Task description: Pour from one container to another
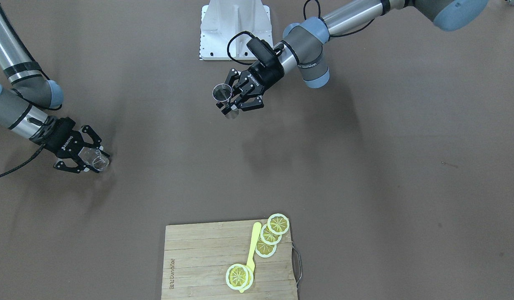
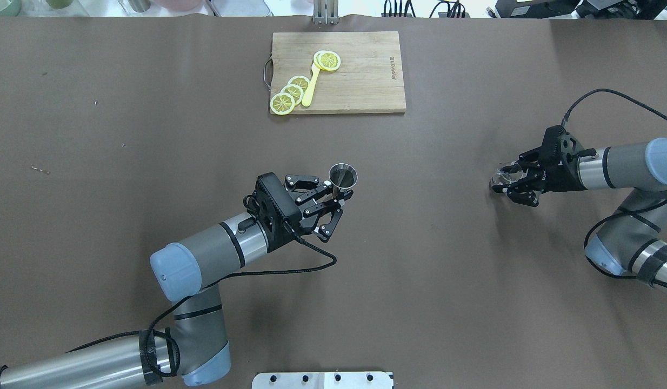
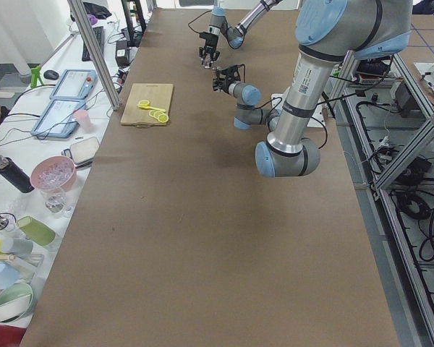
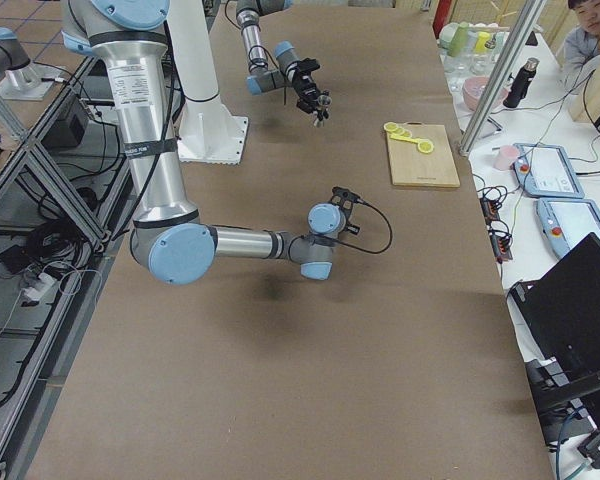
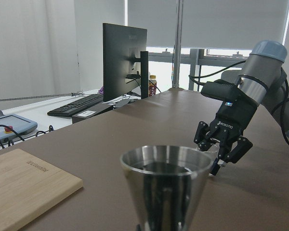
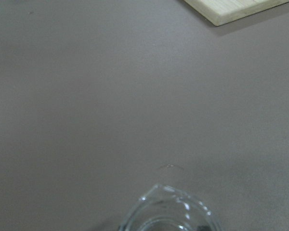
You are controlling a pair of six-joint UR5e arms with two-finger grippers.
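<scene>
Steel cup [image 2: 342,176], upright, clamped in the left gripper [image 2: 338,195], nearer the robot than the wooden board [image 2: 366,81]. Right gripper [image 2: 505,181] clasps a glass [image 2: 499,177], far to the board's right.

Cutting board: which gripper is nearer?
Left. The left gripper, holding the metal jigger, is mid-table almost straight out from the cutting board; the right gripper, gripping the clear glass, is farther off to one side.
</scene>
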